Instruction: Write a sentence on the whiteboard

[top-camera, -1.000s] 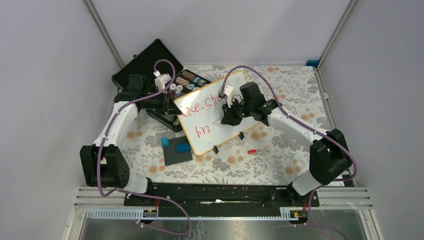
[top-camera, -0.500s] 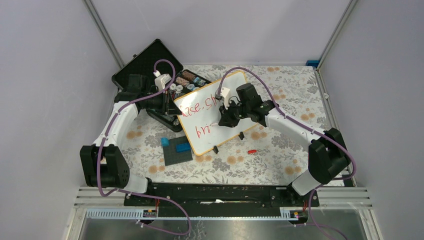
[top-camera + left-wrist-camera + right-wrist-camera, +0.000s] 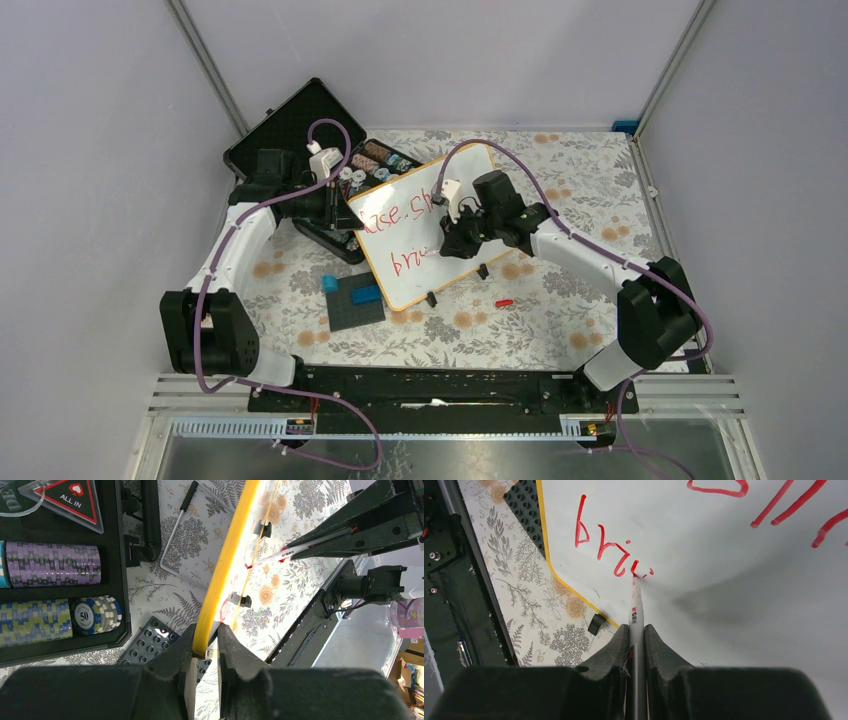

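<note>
Right gripper (image 3: 455, 238), seen from above, hangs over the rectangular white board with a thin yellow frame (image 3: 412, 283) near the middle of the flowered tablecloth (image 3: 570, 170). The left gripper (image 3: 345, 212) meets the board's left edge. From the left wrist, its dark jaws pinch that rounded frame edge, beside ridged poker chips (image 3: 50, 562) stacked in a black case. From the right wrist, the fingers are clamped on a slim white red-tipped marker (image 3: 636, 607). The marker's tip touches the glossy surface at the red handwritten letters (image 3: 604, 547) "bri".

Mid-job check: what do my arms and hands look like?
The left arm and right arm have white links and bulky black joints; a purple cable loops along each. The left hand and right hand each have two black wedge-shaped fingers.
</note>
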### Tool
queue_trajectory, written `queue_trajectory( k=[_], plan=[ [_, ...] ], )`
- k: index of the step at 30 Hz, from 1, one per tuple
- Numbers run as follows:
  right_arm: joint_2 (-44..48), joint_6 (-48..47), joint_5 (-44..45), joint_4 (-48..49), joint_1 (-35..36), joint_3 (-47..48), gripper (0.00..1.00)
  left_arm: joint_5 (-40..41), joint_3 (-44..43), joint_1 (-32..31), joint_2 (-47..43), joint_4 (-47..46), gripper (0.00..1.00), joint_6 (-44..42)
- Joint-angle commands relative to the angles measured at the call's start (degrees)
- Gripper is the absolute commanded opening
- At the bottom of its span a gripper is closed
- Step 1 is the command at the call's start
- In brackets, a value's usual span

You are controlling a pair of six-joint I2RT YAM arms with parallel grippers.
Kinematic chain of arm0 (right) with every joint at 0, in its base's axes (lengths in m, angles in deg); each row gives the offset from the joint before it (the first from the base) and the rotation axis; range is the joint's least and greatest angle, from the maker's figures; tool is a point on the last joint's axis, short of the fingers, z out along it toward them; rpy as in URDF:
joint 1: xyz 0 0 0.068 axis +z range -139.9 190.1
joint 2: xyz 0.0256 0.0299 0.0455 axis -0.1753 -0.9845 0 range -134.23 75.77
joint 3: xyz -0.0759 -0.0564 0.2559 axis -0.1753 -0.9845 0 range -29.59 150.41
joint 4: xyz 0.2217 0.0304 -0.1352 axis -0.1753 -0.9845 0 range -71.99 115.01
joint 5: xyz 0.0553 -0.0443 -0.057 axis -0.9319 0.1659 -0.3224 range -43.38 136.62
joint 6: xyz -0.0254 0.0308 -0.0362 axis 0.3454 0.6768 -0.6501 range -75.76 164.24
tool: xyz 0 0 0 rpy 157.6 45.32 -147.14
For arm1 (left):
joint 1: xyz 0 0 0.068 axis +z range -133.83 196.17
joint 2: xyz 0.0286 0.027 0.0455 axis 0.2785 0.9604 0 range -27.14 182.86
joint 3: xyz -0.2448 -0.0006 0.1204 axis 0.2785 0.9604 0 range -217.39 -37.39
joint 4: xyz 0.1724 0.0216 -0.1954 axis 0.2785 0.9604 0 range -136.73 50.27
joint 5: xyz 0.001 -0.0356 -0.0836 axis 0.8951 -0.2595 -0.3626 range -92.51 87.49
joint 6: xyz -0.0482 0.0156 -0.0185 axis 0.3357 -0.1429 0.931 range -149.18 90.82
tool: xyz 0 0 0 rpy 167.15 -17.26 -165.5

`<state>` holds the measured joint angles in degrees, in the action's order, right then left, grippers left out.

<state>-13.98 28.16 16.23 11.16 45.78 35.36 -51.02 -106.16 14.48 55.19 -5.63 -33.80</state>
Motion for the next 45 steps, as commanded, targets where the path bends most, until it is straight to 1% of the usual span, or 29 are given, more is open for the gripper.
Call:
queue_trajectory(
  k=[1, 8, 22, 45],
  plan=[
    [2.37, -2.07, 2.74, -0.83, -0.57, 0.46, 0.00, 4.35, 0.39, -1.38, -0.32, -1.20, 0.00, -3.55],
    [2.50, -2.66, 3.06, -1.56, -1.88, 1.92, 0.00, 4.21, 0.25, -1.38, -0.13, -1.20, 0.00, -3.41],
    [-0.01, -1.50, 2.22, -1.58, -1.88, 6.07, 0.00, 4.21, 0.12, -1.47, -0.04, -1.20, 0.00, -3.50],
    [1.50, -2.73, 1.65, -1.61, -1.80, -1.52, 0.00, 4.17, 0.09, -1.47, 0.19, -1.20, 0.00, -3.51]
  ],
)
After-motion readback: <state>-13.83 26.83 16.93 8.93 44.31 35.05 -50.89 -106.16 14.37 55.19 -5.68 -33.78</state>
